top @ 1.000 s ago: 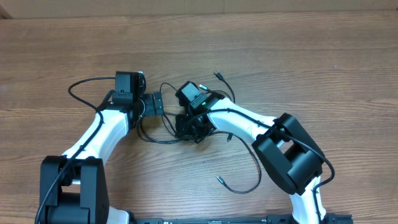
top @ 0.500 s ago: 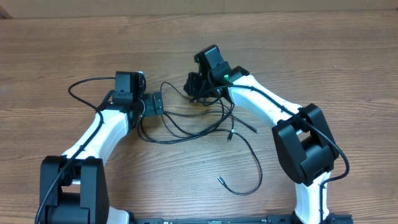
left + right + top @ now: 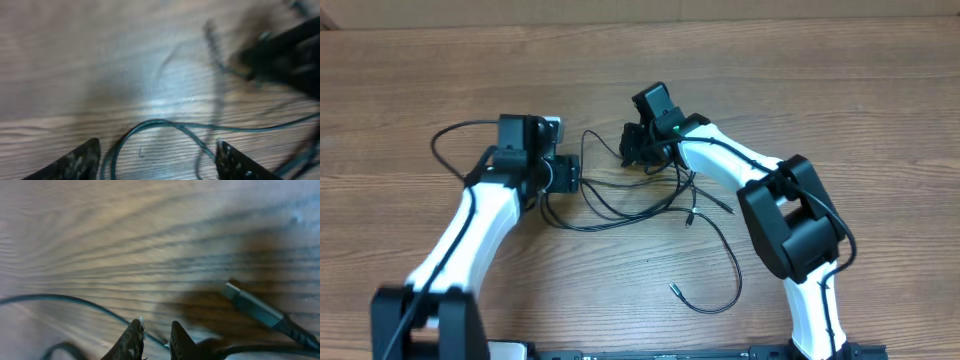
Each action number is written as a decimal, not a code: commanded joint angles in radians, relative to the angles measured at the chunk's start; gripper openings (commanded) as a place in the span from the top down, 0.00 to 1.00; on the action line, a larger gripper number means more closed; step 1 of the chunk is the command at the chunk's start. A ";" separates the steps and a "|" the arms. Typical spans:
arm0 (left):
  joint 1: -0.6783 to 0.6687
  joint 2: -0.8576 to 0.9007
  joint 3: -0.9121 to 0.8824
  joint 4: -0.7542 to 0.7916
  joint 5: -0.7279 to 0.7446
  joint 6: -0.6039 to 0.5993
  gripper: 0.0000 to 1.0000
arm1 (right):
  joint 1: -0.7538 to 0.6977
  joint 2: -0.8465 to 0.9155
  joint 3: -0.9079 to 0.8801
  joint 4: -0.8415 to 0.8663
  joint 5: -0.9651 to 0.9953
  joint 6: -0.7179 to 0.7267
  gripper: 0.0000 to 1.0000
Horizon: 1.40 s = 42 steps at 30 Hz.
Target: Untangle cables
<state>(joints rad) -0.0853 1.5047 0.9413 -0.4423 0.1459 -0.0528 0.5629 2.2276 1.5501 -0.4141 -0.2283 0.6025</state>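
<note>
Several thin black cables (image 3: 635,200) lie looped and crossed on the wooden table between my two arms. My left gripper (image 3: 572,172) is open at the tangle's left edge. In the left wrist view its fingers (image 3: 157,162) stand wide apart with a cable loop (image 3: 150,125) lying on the table between them. My right gripper (image 3: 633,148) is at the back of the tangle. In the right wrist view its fingers (image 3: 152,340) are nearly closed on a thin cable strand (image 3: 75,301). A silver-tipped plug (image 3: 250,306) lies just to their right.
One cable runs forward to a loose plug end (image 3: 672,288) near the front. Two more plug ends (image 3: 691,219) lie right of the tangle. A thicker black cord (image 3: 442,142) loops from the left arm at the far left.
My right gripper moved from the middle of the tangle to the back, drawing strands out with it. My left arm shifted slightly left.
</note>
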 commanded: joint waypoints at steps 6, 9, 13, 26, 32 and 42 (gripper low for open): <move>0.006 -0.052 0.037 -0.004 0.027 0.004 0.04 | 0.013 0.061 0.013 -0.030 -0.111 0.004 0.77; 0.006 -0.031 0.037 0.003 0.029 0.003 0.04 | 0.018 0.061 0.013 -0.077 -0.173 0.003 0.76; 0.006 0.001 0.037 0.014 0.031 -0.007 0.06 | 0.032 0.061 0.014 -0.108 -0.190 -0.004 0.78; 0.008 0.025 0.037 0.020 0.023 -0.007 0.03 | 0.005 -0.019 0.014 -0.114 -0.369 -0.199 0.83; 0.007 0.025 0.037 0.024 0.024 -0.021 0.03 | -0.068 -0.101 0.014 -0.151 -0.365 -0.212 0.80; 0.007 0.025 0.037 0.024 0.024 -0.023 0.02 | -0.248 -0.105 0.014 -0.270 -0.195 -0.211 0.58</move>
<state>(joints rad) -0.0845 1.5238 0.9680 -0.4225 0.1612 -0.0597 0.3576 2.1456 1.5639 -0.6609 -0.5171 0.3992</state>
